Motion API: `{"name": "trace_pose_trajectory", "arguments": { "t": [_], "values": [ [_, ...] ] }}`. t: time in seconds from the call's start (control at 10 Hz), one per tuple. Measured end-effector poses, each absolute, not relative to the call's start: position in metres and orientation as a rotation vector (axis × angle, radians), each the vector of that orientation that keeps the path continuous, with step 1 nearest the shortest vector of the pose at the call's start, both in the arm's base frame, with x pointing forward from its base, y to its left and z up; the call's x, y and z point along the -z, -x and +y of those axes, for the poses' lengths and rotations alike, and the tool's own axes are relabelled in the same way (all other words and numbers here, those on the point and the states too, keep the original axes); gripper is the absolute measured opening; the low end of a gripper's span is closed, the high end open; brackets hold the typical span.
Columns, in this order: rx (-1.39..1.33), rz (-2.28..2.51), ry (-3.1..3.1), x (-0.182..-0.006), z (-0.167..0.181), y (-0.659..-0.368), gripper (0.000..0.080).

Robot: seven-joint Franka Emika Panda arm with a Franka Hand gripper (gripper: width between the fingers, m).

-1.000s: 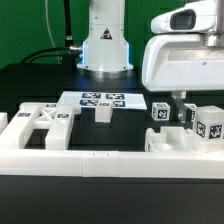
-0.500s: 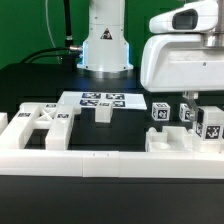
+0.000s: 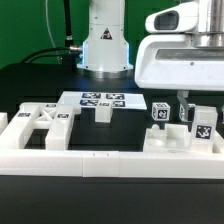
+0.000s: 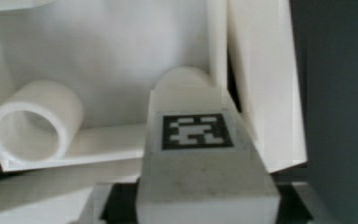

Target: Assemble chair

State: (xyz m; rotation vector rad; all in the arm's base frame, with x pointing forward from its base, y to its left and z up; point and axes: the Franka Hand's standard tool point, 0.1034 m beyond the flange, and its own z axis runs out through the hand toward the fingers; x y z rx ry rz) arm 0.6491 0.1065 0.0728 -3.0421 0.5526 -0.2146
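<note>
My gripper [image 3: 196, 114] is at the exterior view's right, shut on a white chair block with a marker tag [image 3: 204, 125] that sits slightly tilted just behind the low white wall [image 3: 90, 160]. In the wrist view the tagged block [image 4: 195, 135] fills the gap of the gripper [image 4: 202, 203], with a dark finger [image 4: 130, 200] against each side. A white round peg [image 4: 34, 122] lies beside it in a white corner. Other chair parts lie apart: a cut-out panel [image 3: 40, 121] at the left, a short bar [image 3: 102, 113] and a tagged cube [image 3: 159, 113].
The marker board [image 3: 100, 99] lies flat behind the short bar. The robot's base [image 3: 105, 45] stands at the back middle. The low white wall runs along the front of the parts. The table top is black.
The jaws have come together on the tagged block at the right. The block now sits a little tilted and shifted toward the exterior view's left.
</note>
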Motion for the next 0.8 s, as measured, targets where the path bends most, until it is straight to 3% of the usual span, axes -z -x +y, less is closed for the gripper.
{"name": "trace_pose_trajectory", "arguments": {
  "t": [0.3, 0.4, 0.5, 0.6, 0.7, 0.8],
  "values": [
    [0.208, 0.813, 2.990, -0.073, 0.095, -0.648, 0.0286],
    [0.207, 0.841, 2.982, -0.072, 0.096, -0.648, 0.0382],
    [0.207, 0.835, 2.984, -0.072, 0.095, -0.648, 0.0561],
    [0.209, 0.834, 2.983, -0.072, 0.096, -0.648, 0.0621],
    [0.230, 0.736, 3.004, -0.079, 0.097, -0.641, 0.0621],
    [0.239, 0.575, 3.036, -0.094, 0.089, -0.619, 0.0644]
  ]
}}
